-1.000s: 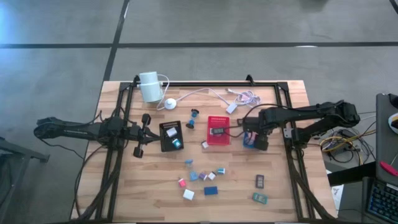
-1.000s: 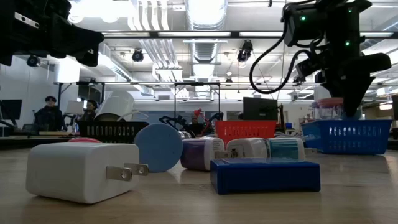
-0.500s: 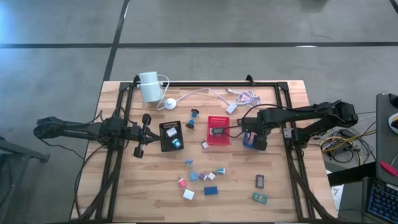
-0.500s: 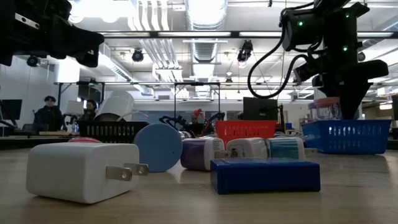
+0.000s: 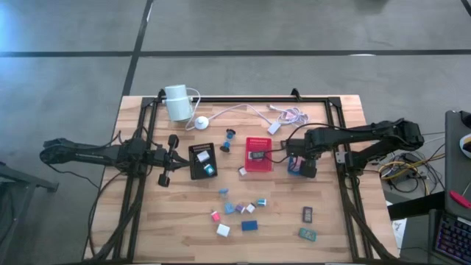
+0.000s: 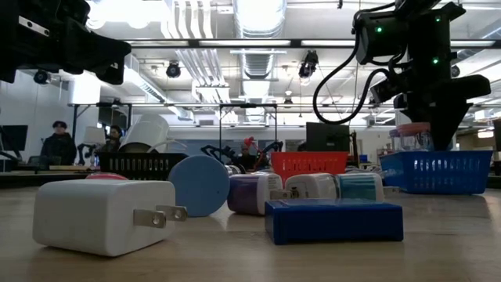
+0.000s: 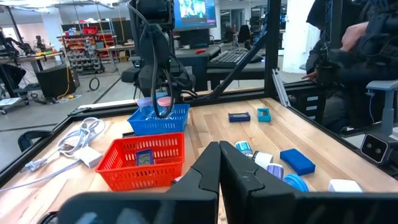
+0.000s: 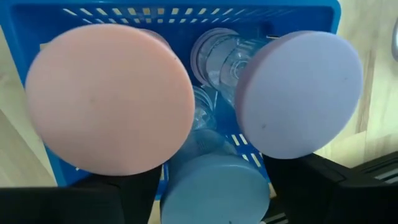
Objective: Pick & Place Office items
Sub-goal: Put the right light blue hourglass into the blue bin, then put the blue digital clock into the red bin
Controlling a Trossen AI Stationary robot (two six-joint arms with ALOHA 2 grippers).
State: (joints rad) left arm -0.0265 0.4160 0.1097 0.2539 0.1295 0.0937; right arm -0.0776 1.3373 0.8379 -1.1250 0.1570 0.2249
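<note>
Blue basket (image 8: 186, 15) at the desk's three o'clock holds pastel-capped sand timers; right tool (image 5: 297, 163) above it gapes, empty; left tool (image 7: 219, 163) shut.

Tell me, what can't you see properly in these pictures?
- High view: the blue basket is mostly hidden under the right gripper.
- Right wrist view: the pink cap and purple cap cover most of the basket's inside.
- High view: the small pieces are too tiny to identify.
</note>
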